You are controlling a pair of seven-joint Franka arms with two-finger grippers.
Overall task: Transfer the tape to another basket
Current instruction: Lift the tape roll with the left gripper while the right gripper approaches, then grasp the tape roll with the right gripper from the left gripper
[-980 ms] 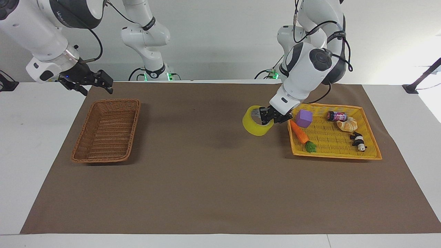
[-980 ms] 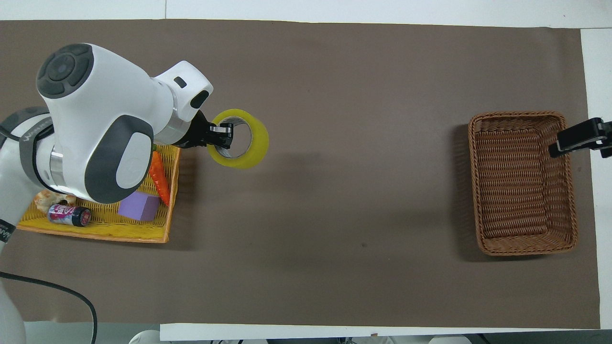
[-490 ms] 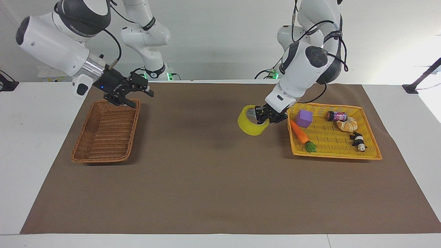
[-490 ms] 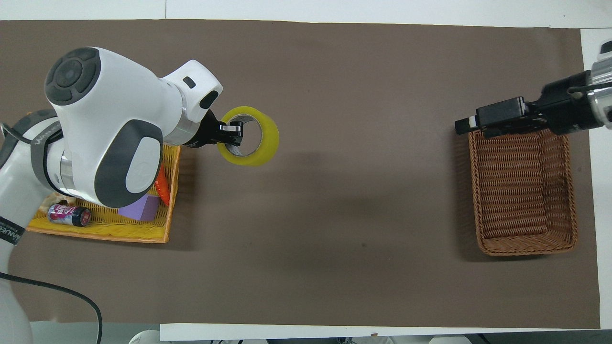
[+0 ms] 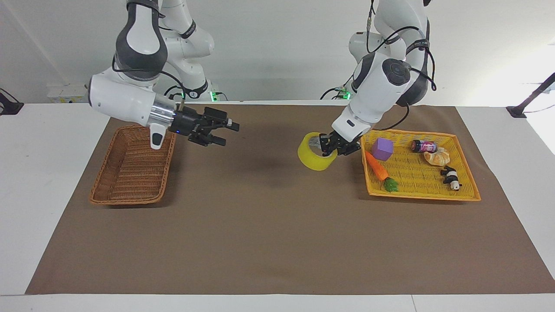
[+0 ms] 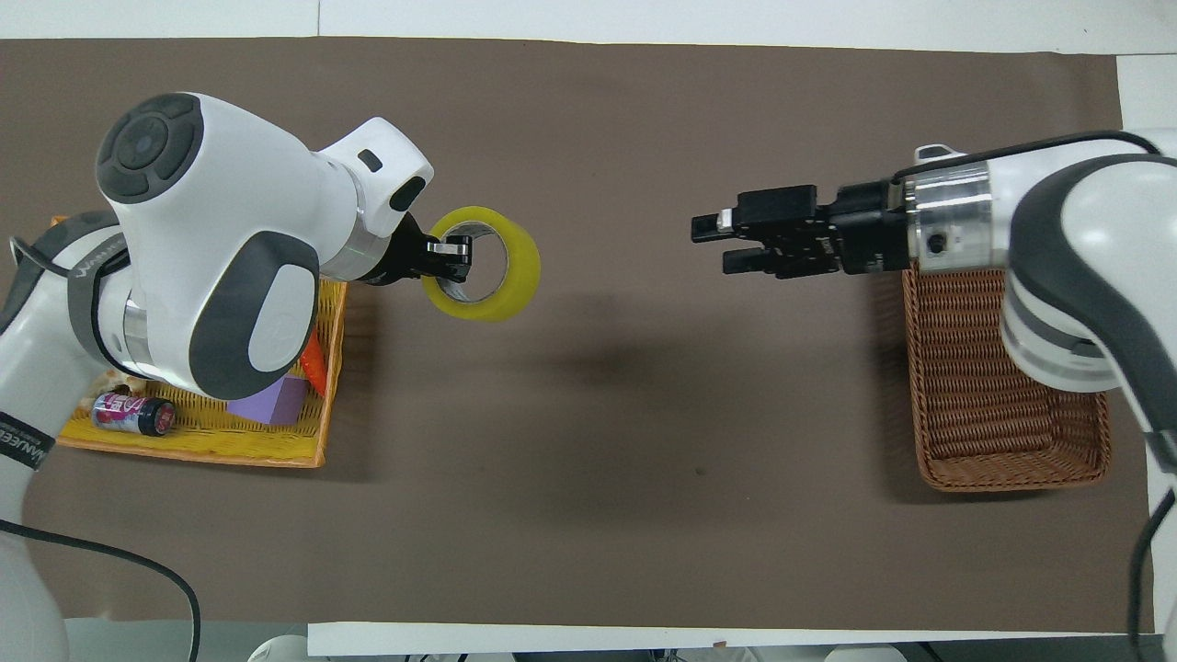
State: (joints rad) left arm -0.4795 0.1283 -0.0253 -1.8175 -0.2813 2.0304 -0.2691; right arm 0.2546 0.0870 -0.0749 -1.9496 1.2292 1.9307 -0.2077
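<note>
The yellow tape roll (image 5: 316, 157) (image 6: 501, 276) hangs in the air over the brown mat, beside the yellow tray. My left gripper (image 5: 328, 146) (image 6: 451, 259) is shut on the roll's wall, one finger inside the core. My right gripper (image 5: 226, 132) (image 6: 722, 244) is open and empty, raised over the mat between the dark-brown wicker basket (image 5: 130, 166) (image 6: 1002, 377) and the tape, its fingers pointing at the tape. The basket stands at the right arm's end of the table with nothing in it.
The yellow-orange tray (image 5: 418, 173) (image 6: 198, 432) at the left arm's end holds a carrot (image 5: 378, 170), a purple cube (image 5: 382, 148), a small can (image 5: 424, 146), a bread piece (image 5: 438, 157) and a panda toy (image 5: 451, 177). A brown mat (image 5: 277, 225) covers the table.
My right arm has swung from over the wicker basket out over the mat toward the tape. My left gripper has carried the tape slightly farther from the tray.
</note>
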